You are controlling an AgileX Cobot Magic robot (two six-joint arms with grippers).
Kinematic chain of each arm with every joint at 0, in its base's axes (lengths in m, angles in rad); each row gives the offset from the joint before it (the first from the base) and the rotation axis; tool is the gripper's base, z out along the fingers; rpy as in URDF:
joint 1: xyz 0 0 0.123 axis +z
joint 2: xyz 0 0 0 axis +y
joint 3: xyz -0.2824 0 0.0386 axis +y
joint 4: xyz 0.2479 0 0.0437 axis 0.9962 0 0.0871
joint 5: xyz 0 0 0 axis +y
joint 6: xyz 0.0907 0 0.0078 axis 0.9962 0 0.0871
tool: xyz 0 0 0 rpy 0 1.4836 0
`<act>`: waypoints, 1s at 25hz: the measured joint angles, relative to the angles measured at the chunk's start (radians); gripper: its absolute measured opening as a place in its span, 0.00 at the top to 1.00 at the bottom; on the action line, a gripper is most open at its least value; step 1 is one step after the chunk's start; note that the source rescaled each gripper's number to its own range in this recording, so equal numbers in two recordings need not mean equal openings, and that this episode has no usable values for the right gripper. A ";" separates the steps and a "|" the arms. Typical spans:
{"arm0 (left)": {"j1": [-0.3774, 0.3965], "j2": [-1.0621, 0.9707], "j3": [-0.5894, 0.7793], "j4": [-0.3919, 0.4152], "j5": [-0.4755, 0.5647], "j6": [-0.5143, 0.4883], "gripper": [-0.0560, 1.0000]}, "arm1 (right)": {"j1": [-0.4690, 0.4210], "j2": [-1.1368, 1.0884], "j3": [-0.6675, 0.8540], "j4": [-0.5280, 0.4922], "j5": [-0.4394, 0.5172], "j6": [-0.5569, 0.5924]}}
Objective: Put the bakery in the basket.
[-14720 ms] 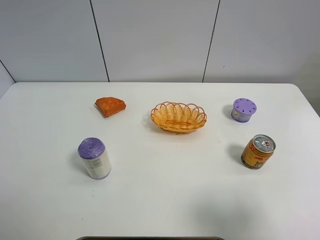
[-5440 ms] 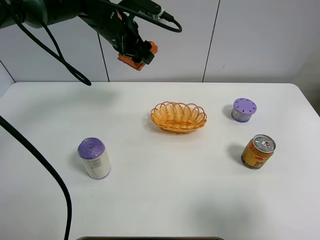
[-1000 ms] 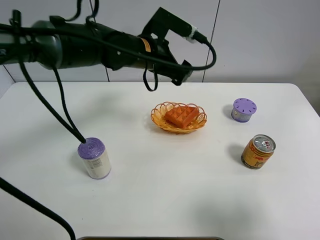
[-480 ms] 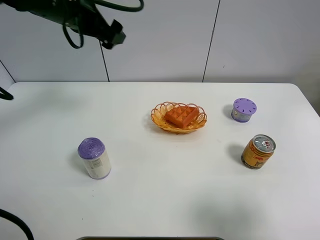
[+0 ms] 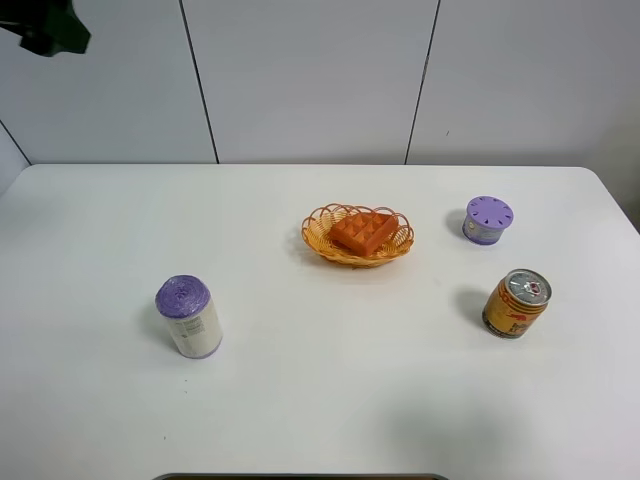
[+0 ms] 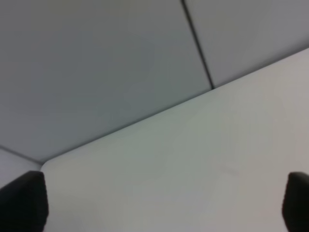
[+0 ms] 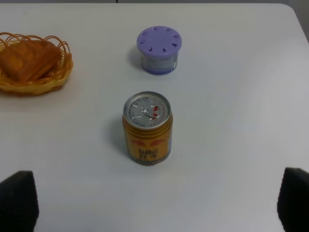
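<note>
While the left gripper [image 6: 159, 205] is seen with fingertips spread wide and nothing between them, a purple-capped white canister [image 5: 188, 317] is stood at the table's [image 5: 320, 400] left. At centre, the bakery [image 5: 364, 231] is laid inside the basket [image 5: 318, 236]. Further right, a purple air freshener [image 5: 487, 220] and Red Bull can [image 5: 516, 303] (upright) are found; the right gripper [image 7: 154, 205] is likewise spread wide, empty.

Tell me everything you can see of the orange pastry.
The bakery is a small orange-brown wedge with a gridded, waffle-like top. It lies inside the basket, an oval woven wicker one, resting tilted against the weave. No gripper touches it. The right wrist view shows it there too.
</note>
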 joint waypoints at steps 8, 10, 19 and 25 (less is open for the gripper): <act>0.091 -0.222 0.084 0.001 0.059 0.000 0.02 | 0.000 0.000 0.000 0.000 0.000 0.000; 0.112 -0.292 0.123 0.001 0.062 0.000 0.02 | 0.000 0.000 0.000 0.000 0.000 0.000; 0.152 -0.596 0.319 -0.023 0.065 -0.005 0.02 | 0.000 0.000 0.000 0.000 0.000 0.000; 0.152 -0.792 0.442 -0.044 0.073 -0.045 0.02 | 0.000 0.000 0.000 0.000 0.000 0.000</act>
